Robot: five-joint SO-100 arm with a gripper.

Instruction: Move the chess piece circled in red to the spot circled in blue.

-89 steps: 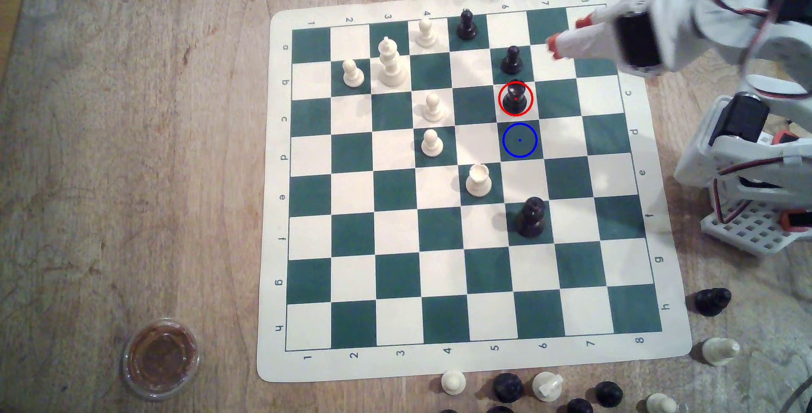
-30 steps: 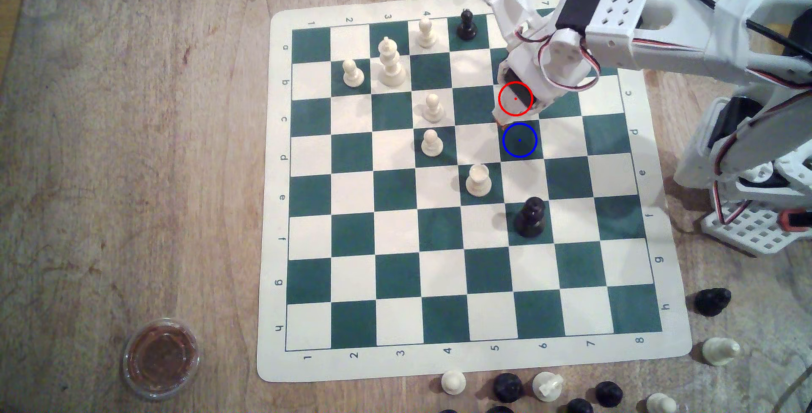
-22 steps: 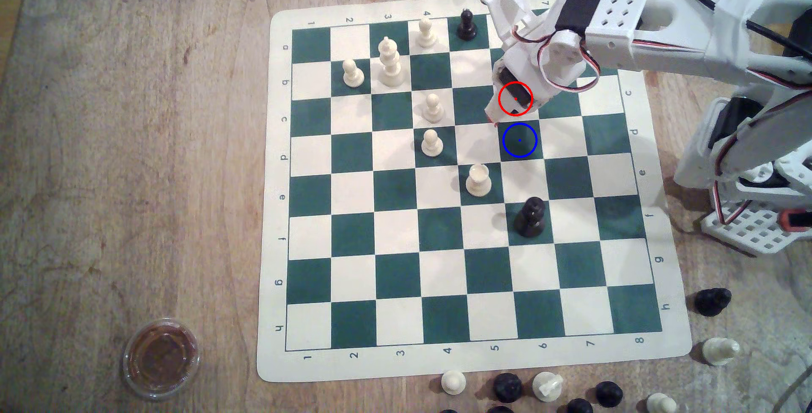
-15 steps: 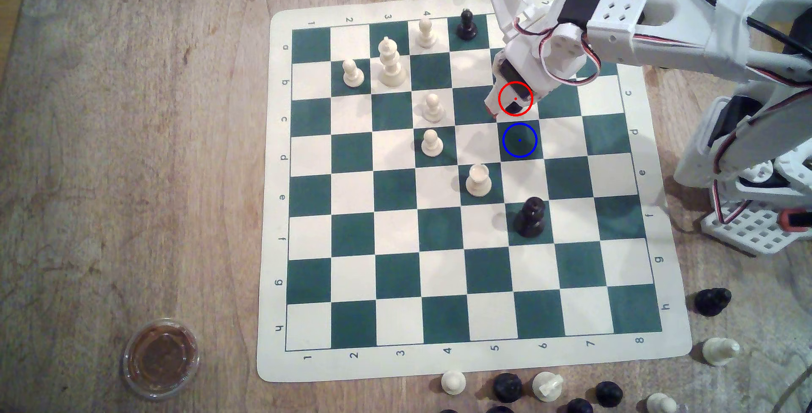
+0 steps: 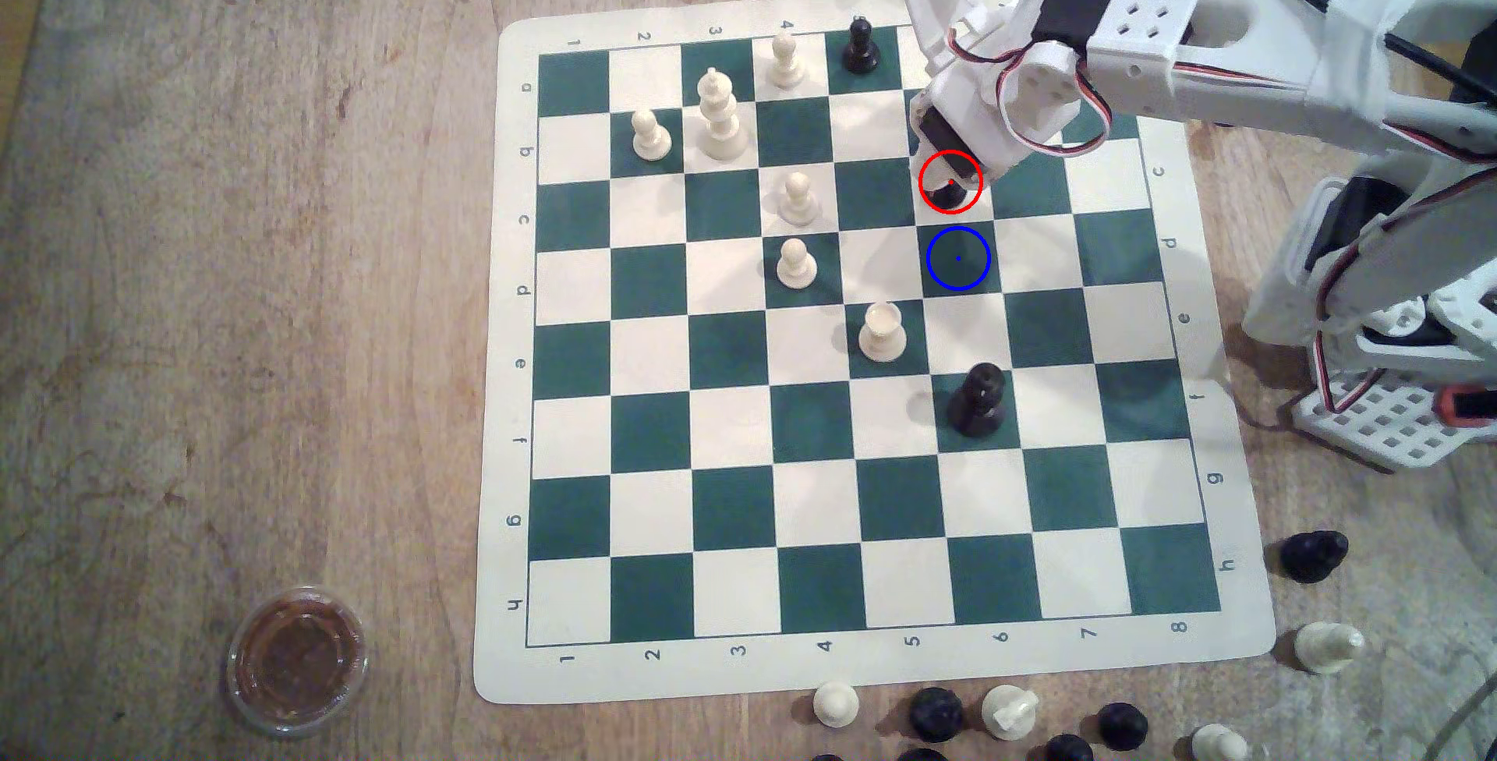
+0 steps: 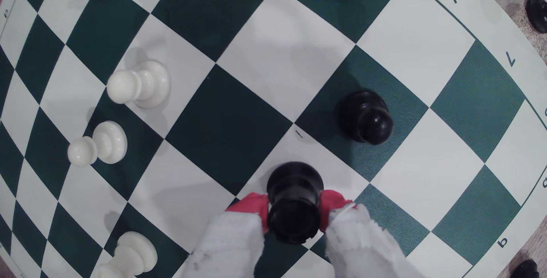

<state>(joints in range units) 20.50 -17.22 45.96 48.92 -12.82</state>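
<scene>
The hand [image 6: 293,210] holds the rook [image 6: 293,204] narrowly by its upper body, on the white square just beside the blue spot [image 5: 958,258]. It seems light, stiff and smooth; a slip is possible.

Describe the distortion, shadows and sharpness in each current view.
Wrist view: strong fisheye bend curves the green-and-white chessboard lines; the stout black rook-topped piece between the red-tipped gripper is sharp.
Exterior view: straight grid, slightly soft, warm light; faint arm shadow near the blue-ringed green square.
</scene>
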